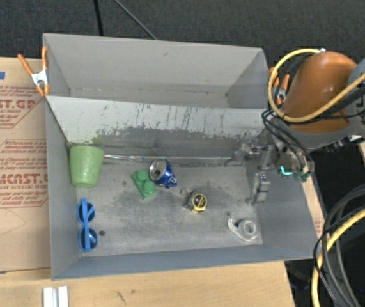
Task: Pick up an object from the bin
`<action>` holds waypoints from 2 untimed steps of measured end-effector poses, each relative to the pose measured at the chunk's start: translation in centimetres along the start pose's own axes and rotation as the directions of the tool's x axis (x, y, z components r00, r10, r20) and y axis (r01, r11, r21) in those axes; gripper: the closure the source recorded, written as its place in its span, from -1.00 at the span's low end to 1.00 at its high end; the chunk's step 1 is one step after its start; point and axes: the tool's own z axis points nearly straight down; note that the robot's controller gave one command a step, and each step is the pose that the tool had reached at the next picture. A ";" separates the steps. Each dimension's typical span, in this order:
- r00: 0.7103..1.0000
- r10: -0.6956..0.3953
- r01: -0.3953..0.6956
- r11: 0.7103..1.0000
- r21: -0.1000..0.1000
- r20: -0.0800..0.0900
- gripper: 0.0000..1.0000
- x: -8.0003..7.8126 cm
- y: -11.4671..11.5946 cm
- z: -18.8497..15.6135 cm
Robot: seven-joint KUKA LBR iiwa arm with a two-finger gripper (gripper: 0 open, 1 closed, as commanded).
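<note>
The arm's orange-capped wrist [319, 88], looped with yellow cables, is looming highest and nearest the lens, leaning in over the right wall of the grey bin [169, 62]. Below it the gripper [257, 194] is hanging low over the scuffed floor in the right part of the bin. From where I am looking I cannot tell whether it is standing wide or narrow.

Closest to the gripper, a small pale, silvery-clear piece [244, 228] is lying just on its front-wall side, near it but apart from it. Farther out, to the gripper's left in the view, a small round yellow-and-black thing [197, 202] is sitting alone on the floor. Farther left of the gripper, a blue can [162, 173] is lying on its side, touching a green block [145, 185]. Well apart from the gripper, over by the left wall, a pale green cup [85, 165] is resting, and blue sunglasses [86, 225] are lying beside it toward the front corner.
</note>
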 end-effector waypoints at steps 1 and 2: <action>0.997 -0.081 0.081 0.997 -0.001 -0.001 -1.00 3.6 -2.7 11.3; 0.993 0.115 -0.115 0.993 -0.002 0.010 -1.00 6.3 -2.3 11.9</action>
